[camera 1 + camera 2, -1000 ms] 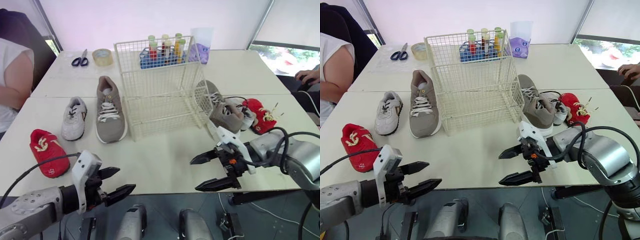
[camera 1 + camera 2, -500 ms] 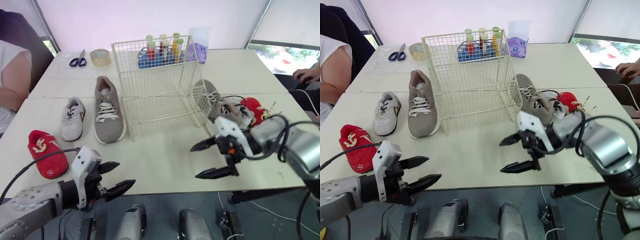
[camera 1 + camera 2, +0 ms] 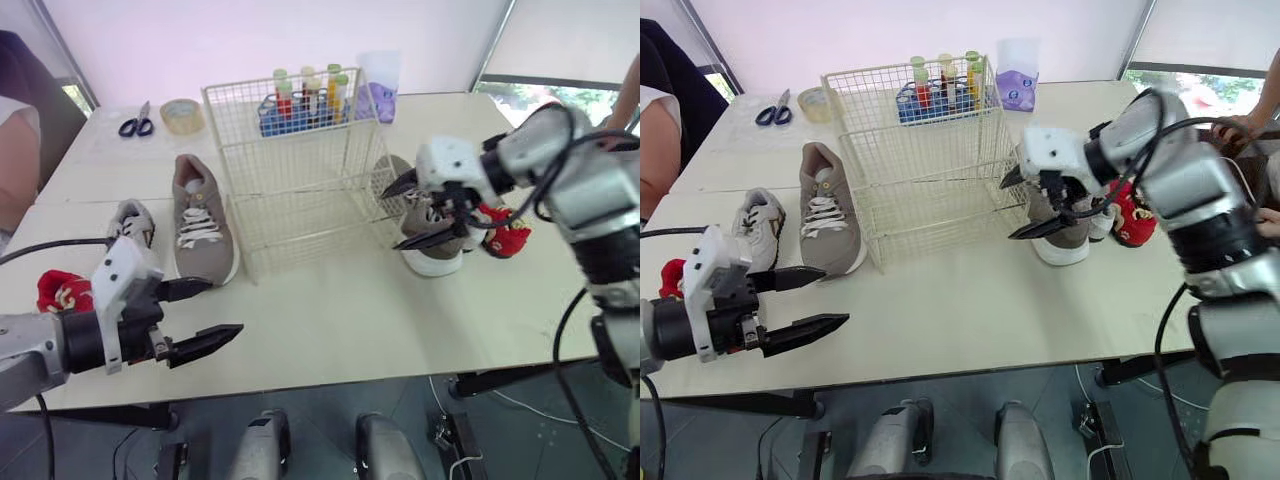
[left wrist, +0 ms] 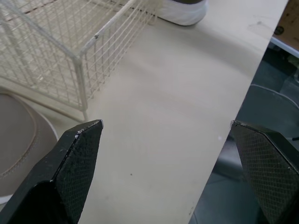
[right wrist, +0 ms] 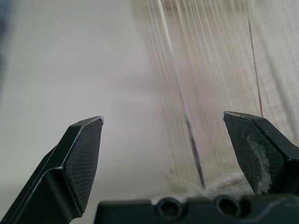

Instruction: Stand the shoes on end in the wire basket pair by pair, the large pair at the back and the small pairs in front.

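Note:
The white wire basket (image 3: 290, 170) stands mid-table with no shoes in it. To its left lie a large taupe shoe (image 3: 200, 225), a small white shoe (image 3: 128, 222) and a small red shoe (image 3: 55, 290). On its right lie the other taupe shoe (image 3: 432, 232), partly behind my right gripper, and a small red shoe (image 3: 505, 238). My right gripper (image 3: 392, 218) hangs open just beside the basket's right wall, over the taupe shoe's heel end. At the table's front left my left gripper (image 3: 224, 306) is open and holds nothing. The left wrist view shows the basket corner (image 4: 79, 60).
Behind the basket stand a rack of coloured tubes (image 3: 300, 100) and a purple-printed cup (image 3: 378, 95). A tape roll (image 3: 180, 112) and scissors (image 3: 132, 125) lie at the back left. A person's arm (image 3: 15, 190) is at the left edge. Bare table lies in front of the basket.
My right gripper has risen from the table's front edge and gone back to the basket's right side, still open. The camera has shifted. The left gripper stays open near the front.

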Tool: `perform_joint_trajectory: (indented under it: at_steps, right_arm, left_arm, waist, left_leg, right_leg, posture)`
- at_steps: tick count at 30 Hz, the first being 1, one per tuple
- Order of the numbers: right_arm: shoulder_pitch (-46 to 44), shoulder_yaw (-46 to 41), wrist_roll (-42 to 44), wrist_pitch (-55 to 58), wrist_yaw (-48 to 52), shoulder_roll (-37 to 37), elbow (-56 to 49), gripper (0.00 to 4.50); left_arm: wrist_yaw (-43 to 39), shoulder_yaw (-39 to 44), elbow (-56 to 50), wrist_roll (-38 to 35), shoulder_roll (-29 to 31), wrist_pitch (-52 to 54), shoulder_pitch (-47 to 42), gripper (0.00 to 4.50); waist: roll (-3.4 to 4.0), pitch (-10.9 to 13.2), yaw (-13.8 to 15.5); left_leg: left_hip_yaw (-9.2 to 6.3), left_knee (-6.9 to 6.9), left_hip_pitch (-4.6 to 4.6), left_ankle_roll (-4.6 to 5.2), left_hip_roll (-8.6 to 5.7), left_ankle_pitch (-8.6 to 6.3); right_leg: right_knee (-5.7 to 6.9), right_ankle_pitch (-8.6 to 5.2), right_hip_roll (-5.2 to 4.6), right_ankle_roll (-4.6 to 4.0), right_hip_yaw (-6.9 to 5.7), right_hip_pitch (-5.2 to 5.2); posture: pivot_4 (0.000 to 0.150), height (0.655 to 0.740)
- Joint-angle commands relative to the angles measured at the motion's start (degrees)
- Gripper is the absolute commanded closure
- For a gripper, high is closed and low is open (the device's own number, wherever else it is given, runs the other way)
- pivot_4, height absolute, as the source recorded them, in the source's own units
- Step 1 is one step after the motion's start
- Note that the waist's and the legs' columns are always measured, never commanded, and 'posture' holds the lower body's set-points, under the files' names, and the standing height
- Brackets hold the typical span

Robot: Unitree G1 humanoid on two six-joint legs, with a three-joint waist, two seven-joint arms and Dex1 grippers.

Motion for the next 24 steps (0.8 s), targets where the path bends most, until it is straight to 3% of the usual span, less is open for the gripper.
perform_joint_trajectory:
  at_steps: [1, 5, 8, 15, 19, 24]
  right_arm:
    - [-4.71, 0.41, -4.61, -6.7, 0.03, 3.57, 8.81, 0.03]
    - [-6.53, 0.38, -7.39, -10.52, 0.14, 7.81, 16.09, 0.03]
    - [-6.94, -0.11, -8.31, -12.16, 0.58, 9.64, 19.04, 0.8]
    - [-6.15, -1.61, -8.55, -12.27, 1.69, 10.88, 18.85, 4.39]
    - [-4.75, -2.93, -9.25, -8.45, -1.26, 10.6, 16.3, 4.39]
    - [0.91, -5.97, -8.84, 2.24, -4.58, 8.47, 3.99, 4.39]
  left_arm:
    - [0.99, 3.78, -1.48, -2.8, 1.22, 0.76, -0.95, 0.0]
    - [2.88, 5.05, -2.08, -4.54, 1.67, 1.56, -1.35, 0.0]
    - [4.04, 5.1, -2.67, -5.24, 1.62, 1.82, -1.05, 0.0]
    - [5.62, 3.67, -3.11, -4.82, 1.22, 1.64, -0.72, 0.0]
    - [6.01, 2.11, -2.76, -4.25, 1.3, 1.28, -1.52, 0.0]
    - [5.85, 0.28, -2.55, -2.63, 0.53, 0.68, -1.88, 0.0]
  waist:
    - [0.02, 0.03, 0.02]
    - [0.03, 0.05, 0.02]
    - [0.03, 0.05, 0.0]
    - [0.03, 0.05, 0.06]
    - [0.03, 0.04, 0.06]
    - [0.03, 0.04, 0.38]
  left_leg:
    - [0.01, -0.04, -0.03, -0.02, 0.02, 0.02]
    - [-0.02, -0.08, -0.02, -0.15, 0.25, 0.06]
    - [-0.04, -0.07, 0.04, -0.24, 0.29, 0.1]
    - [-0.04, 0.01, 0.06, -0.34, 0.29, 0.16]
    - [-0.05, 0.0, 0.07, -0.37, 0.29, 0.17]
    - [-0.06, -0.01, 0.07, -0.4, 0.29, 0.18]
  right_leg:
    - [0.04, 0.03, 0.03, 0.07, 0.0, -0.08]
    - [0.17, 0.08, 0.3, 0.25, -0.01, -0.18]
    - [0.27, 0.07, 0.35, 0.26, -0.01, -0.18]
    - [0.31, 0.15, 0.35, 0.33, -0.01, -0.14]
    - [0.34, 0.15, 0.35, 0.33, -0.01, -0.15]
    - [0.36, 0.15, 0.35, 0.33, 0.0, -0.15]
  posture:
    - [0.15, 0.74]
    - [0.15, 0.74]
    - [0.15, 0.74]
    - [0.15, 0.74]
    - [0.15, 0.74]
    - [0.15, 0.74]
